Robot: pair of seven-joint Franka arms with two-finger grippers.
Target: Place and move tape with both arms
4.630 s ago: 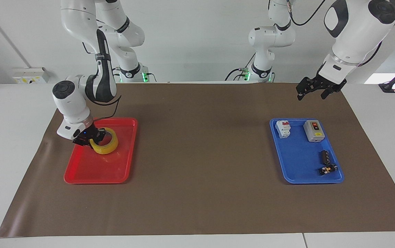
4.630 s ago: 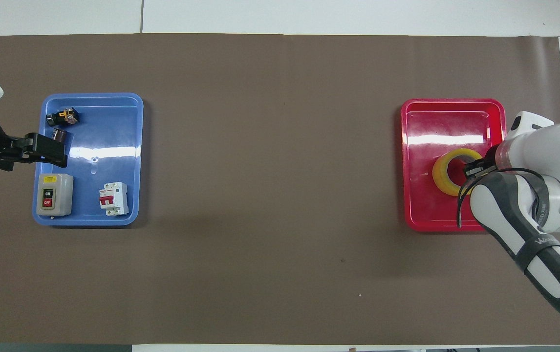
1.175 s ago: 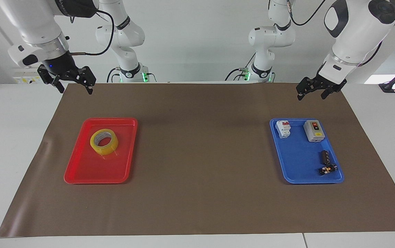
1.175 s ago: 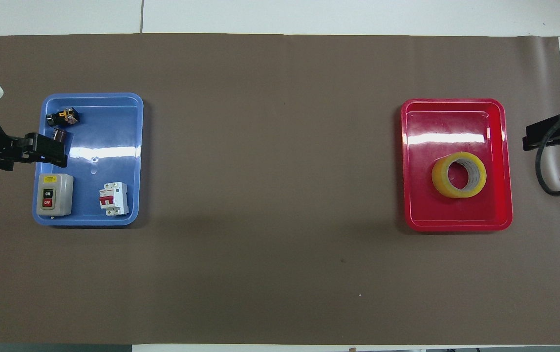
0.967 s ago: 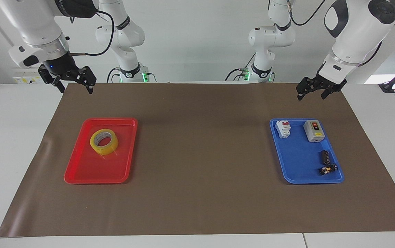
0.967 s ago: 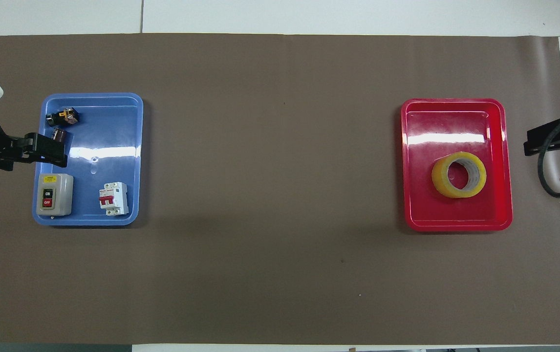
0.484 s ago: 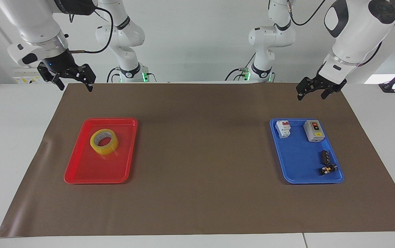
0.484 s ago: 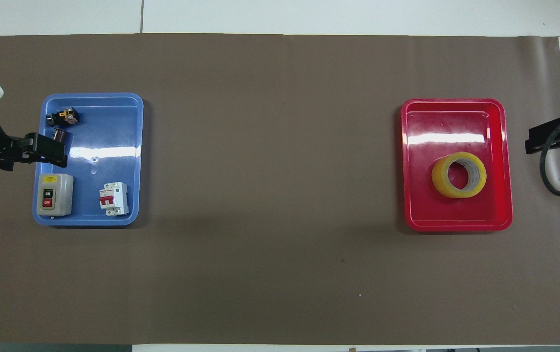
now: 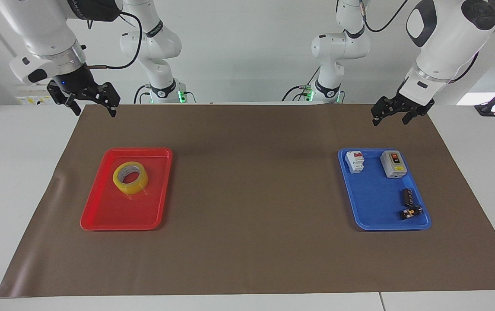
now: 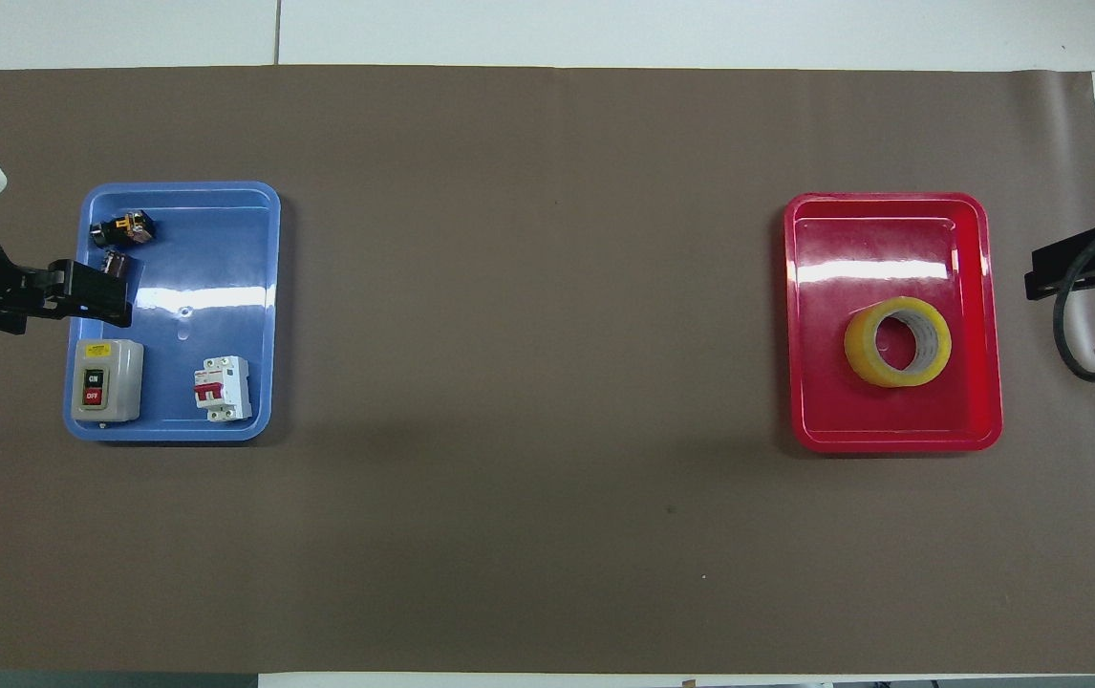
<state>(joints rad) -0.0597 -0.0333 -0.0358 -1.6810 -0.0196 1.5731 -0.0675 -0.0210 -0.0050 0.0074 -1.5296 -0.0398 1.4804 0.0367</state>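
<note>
The tape [image 9: 131,186], a yellowish translucent roll with a pale core, lies flat in the red tray [image 9: 122,216] at the right arm's end of the table. It also shows in the overhead view [image 10: 858,349], in the half of the red tray [image 10: 891,239] nearer to the robots. My right gripper [image 9: 95,113] is open and empty, raised over the brown mat's edge, apart from the tray; the overhead view shows it too [image 10: 1049,272]. My left gripper [image 9: 390,121] is open and empty, raised by the blue tray, and waits; it also shows from overhead [image 10: 94,291].
A blue tray [image 9: 377,203] at the left arm's end holds a grey switch box [image 9: 393,164], a white circuit breaker [image 9: 355,161] and two small black parts [image 9: 408,196]. A brown mat [image 9: 252,194] covers the table. The bases of my two white arms [image 9: 161,52] stand at the robots' end.
My right gripper has let go of the tape and risen from the red tray to over the mat's edge; in the last second it barely moves. The left arm has not moved.
</note>
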